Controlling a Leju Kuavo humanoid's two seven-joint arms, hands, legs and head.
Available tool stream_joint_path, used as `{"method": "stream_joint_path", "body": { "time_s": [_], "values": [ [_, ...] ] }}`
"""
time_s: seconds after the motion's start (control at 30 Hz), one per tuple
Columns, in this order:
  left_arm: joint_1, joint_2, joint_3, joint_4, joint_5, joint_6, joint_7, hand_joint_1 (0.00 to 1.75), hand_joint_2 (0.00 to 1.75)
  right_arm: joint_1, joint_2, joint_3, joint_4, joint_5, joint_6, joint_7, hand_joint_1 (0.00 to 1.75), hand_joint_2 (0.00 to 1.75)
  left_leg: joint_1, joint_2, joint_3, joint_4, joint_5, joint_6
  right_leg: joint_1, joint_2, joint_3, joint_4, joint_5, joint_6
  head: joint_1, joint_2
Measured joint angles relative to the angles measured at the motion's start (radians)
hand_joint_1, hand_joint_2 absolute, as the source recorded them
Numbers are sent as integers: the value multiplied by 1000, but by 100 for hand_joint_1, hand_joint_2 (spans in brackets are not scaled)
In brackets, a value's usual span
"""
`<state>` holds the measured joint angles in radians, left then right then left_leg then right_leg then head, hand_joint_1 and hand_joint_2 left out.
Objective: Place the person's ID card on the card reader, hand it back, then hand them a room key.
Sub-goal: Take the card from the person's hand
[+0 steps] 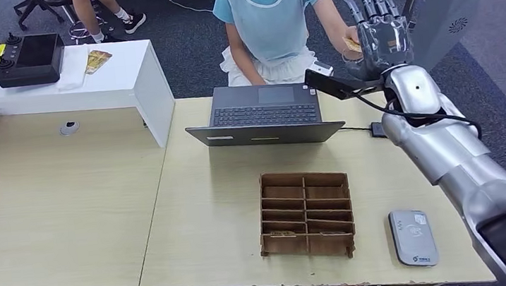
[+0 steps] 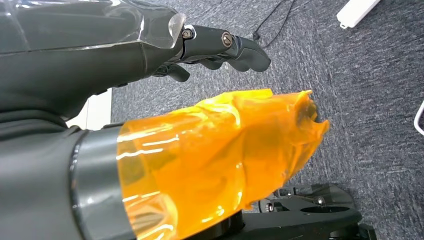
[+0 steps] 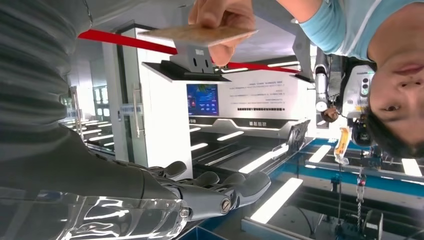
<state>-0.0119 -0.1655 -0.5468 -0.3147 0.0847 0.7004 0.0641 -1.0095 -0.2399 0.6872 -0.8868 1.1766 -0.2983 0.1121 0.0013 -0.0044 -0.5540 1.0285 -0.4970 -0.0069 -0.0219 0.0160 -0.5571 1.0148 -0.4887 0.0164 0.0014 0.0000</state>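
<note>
A person in a light blue top sits behind the desk and holds out a tan ID card in one hand. My right hand is raised beside that card, fingers straight and spread, holding nothing. In the right wrist view the ID card is pinched in the person's fingers, apart from my right hand. The grey card reader lies at the desk's near right corner. My left hand hangs over the carpet with nothing in it, beside a thick part wrapped in orange film.
A brown slotted organizer stands in the middle of the desk, with cards in its near slots. An open laptop lies between it and the person. A white raised shelf with a black controller stands at the far left.
</note>
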Motion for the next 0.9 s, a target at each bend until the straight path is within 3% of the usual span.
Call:
{"method": "stream_joint_path", "body": {
  "time_s": [0.37, 0.5, 0.9],
  "values": [
    [-4, 0, -11, 0, 0, 0, -9, 0, 0, -70, 60, 39, 243, -80, 9, 13, 1, 175, 0, 0, 0, 0, 0, 0, 0, -1, 0, 0, 0, 0, 0, 0],
    [-4, 1, -12, 0, 0, 0, -6, 0, 0, -75, 60, 42, 302, -91, -2, 14, 175, 175, 0, 0, 0, 0, 0, 0, 0, 0, -1, 0, 0, 0, 0, 0],
    [-4, 4, -13, 0, 0, 0, 0, 0, 0, -82, 43, 46, 405, -129, -33, 28, 175, 175, 0, 0, 0, 0, 0, 0, 0, 0, -1, 0, 0, 0, 0, 0]
  ]
}}
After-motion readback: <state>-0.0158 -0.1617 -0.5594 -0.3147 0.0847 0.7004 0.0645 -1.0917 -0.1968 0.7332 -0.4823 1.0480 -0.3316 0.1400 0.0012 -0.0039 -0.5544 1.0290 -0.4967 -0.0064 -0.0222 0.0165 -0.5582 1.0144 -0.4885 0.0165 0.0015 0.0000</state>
